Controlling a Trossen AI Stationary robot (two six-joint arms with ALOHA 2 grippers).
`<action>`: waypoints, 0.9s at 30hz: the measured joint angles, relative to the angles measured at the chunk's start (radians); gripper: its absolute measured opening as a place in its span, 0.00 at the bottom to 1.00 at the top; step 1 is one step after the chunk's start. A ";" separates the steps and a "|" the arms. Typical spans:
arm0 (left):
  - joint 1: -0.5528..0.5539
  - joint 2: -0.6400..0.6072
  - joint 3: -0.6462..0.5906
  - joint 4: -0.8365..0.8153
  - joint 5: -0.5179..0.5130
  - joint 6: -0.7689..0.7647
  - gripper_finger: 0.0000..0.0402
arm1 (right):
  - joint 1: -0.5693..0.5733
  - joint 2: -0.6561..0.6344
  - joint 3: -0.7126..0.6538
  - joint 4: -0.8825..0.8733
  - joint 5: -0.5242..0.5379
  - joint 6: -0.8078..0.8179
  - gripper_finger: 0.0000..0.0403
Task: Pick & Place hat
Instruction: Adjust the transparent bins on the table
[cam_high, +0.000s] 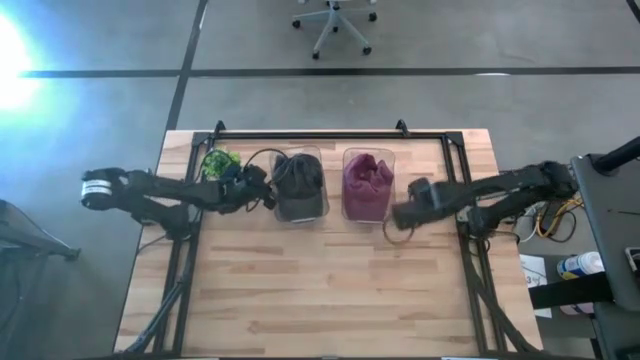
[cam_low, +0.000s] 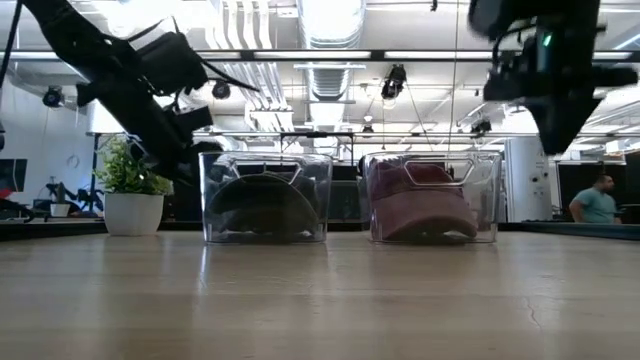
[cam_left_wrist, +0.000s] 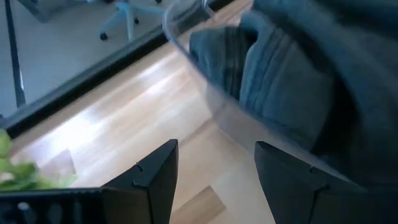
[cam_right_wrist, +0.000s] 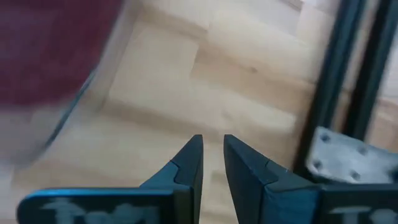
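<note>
- From overhead I see the whole wooden table (cam_high: 330, 290) with both arms reaching in from the sides; the level camera gives me only its near surface and the room behind.
- Two clear bins stand side by side near the far edge. The left bin (cam_high: 299, 186) holds a dark hat (cam_high: 297, 176), the right bin (cam_high: 367, 185) a maroon hat (cam_high: 368, 178). From above the maroon hat looks crumpled inside its bin.
- The level camera adds what the top view cannot: each hat rests on its bin's floor, the dark one domed (cam_low: 262, 207) and the maroon one with its brim low at the front (cam_low: 420, 208).
- The left gripper (cam_high: 262, 190) sits just beside the dark hat's bin, on the side toward a small potted plant (cam_high: 220, 162). Its own wrist camera shows the fingers (cam_left_wrist: 152, 180) spread wide apart with nothing between them, the bin's curved clear wall and the dark cloth close ahead.
- The right gripper (cam_high: 400, 215) is beside the maroon hat's bin, on the side away from the other bin. Its wrist camera shows the fingertips (cam_right_wrist: 193, 158) drawn nearly together with a thin gap, grasping nothing, bare wood under them and a blur of maroon at the edge.
- Only the level view shows a person (cam_low: 597, 200) far back in the room.
</note>
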 joint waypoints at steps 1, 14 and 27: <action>0.008 0.010 0.003 -0.001 0.013 -0.009 0.51 | -0.050 -0.031 -0.041 0.047 0.001 -0.029 0.15; 0.058 0.224 0.154 0.007 0.030 0.068 0.51 | -0.629 -0.135 -0.327 0.674 -0.119 -0.551 0.15; 0.148 0.295 0.260 -0.021 0.000 0.190 0.51 | -0.699 0.146 -0.128 0.761 -0.146 -0.766 0.15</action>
